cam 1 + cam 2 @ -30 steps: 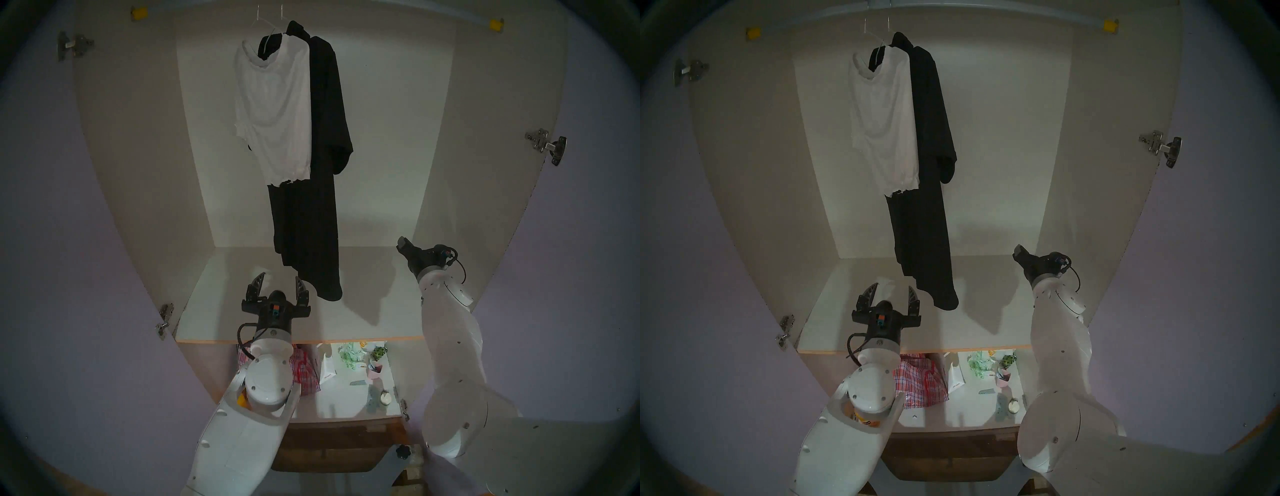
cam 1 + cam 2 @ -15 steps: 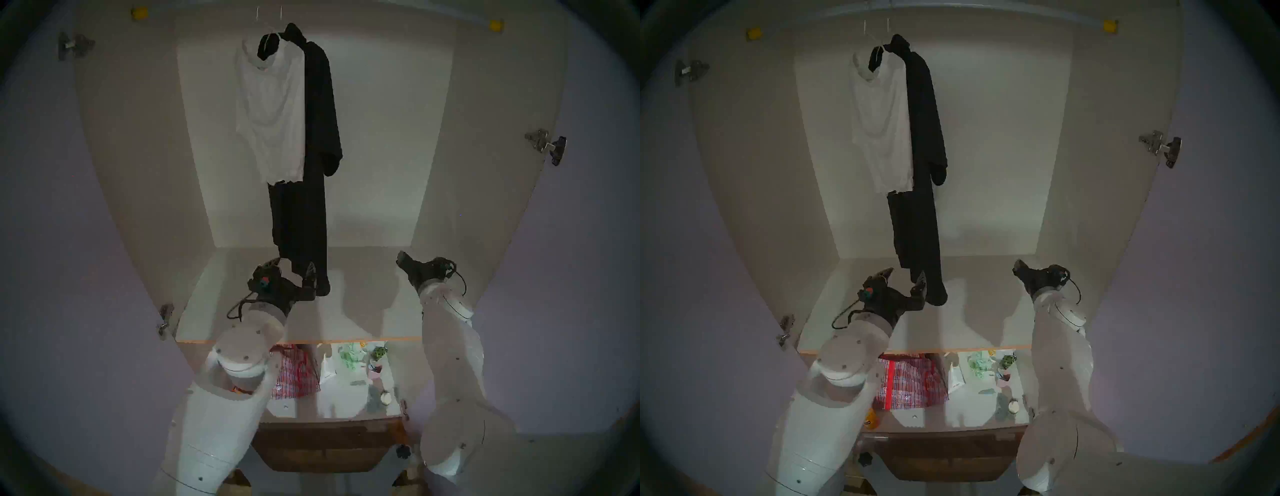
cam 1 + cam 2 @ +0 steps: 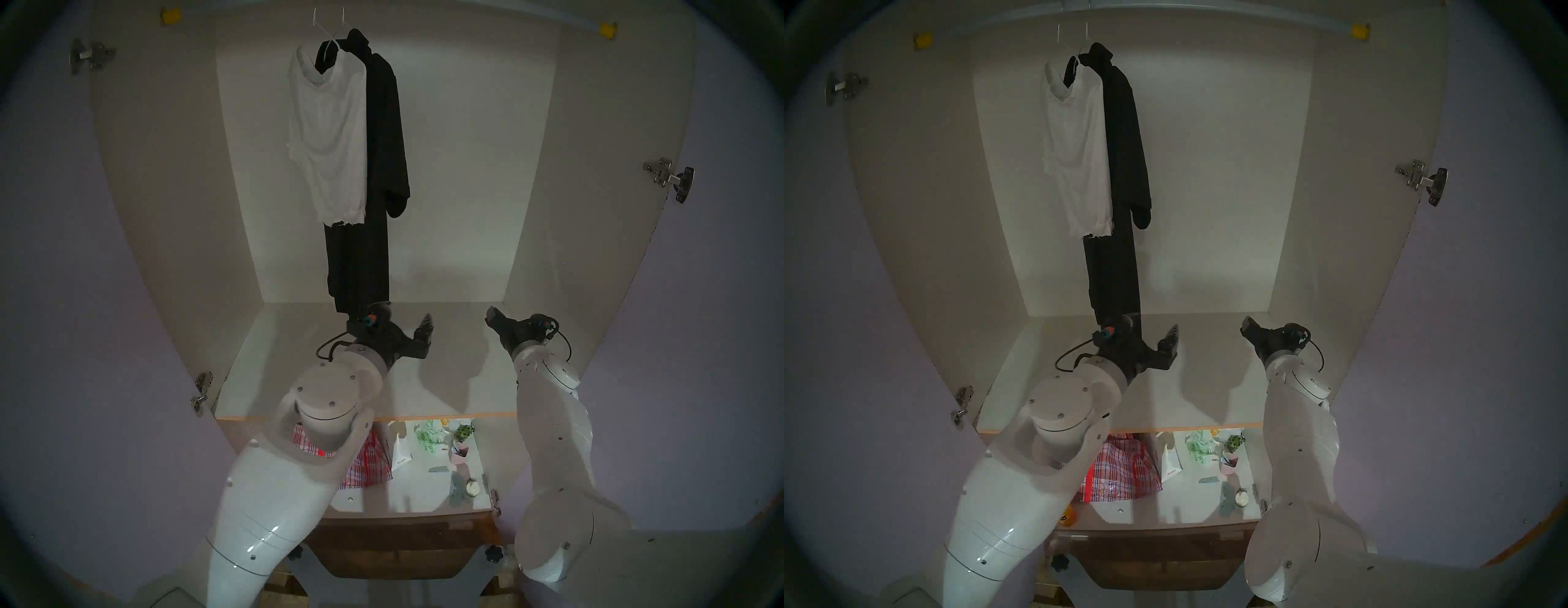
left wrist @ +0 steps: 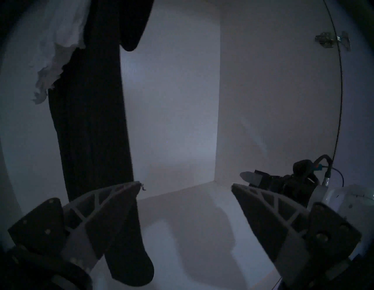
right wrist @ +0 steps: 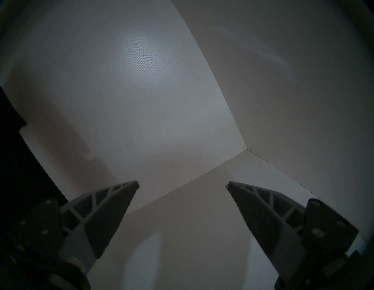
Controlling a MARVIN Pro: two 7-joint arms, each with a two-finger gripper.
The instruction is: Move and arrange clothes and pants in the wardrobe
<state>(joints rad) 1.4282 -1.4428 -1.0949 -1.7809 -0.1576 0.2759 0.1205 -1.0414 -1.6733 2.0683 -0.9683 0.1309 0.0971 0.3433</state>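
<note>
In the wardrobe (image 3: 466, 170) a black shirt (image 3: 382, 148) and a smaller white top (image 3: 331, 140) hang on white wire hangers (image 3: 326, 32), the top in front and to the left. My left gripper (image 3: 401, 322) stands open at the black shirt's bottom hem. In the left wrist view the hem (image 4: 129, 263) hangs between the jaws against the left finger (image 4: 113, 202), and the gripper (image 4: 186, 185) is not closed on it. My right gripper (image 3: 492, 314) hovers open and empty over the shelf floor (image 3: 445, 382) at the right, as the right wrist view (image 5: 183, 183) shows.
Pale lilac doors (image 3: 63, 339) stand open on both sides, with metal hinges (image 3: 668, 176). The rail ends in yellow brackets (image 3: 607, 30). Below the shelf edge lie a red-and-white checked bag (image 3: 369, 463), a white paper bag (image 3: 401, 454), a pink cup (image 3: 460, 452) and small items.
My left arm reached forward and to the right into the wardrobe and turned its wrist, bringing the open gripper to the black shirt's hem. The clothes swung slightly left. The right arm barely moved.
</note>
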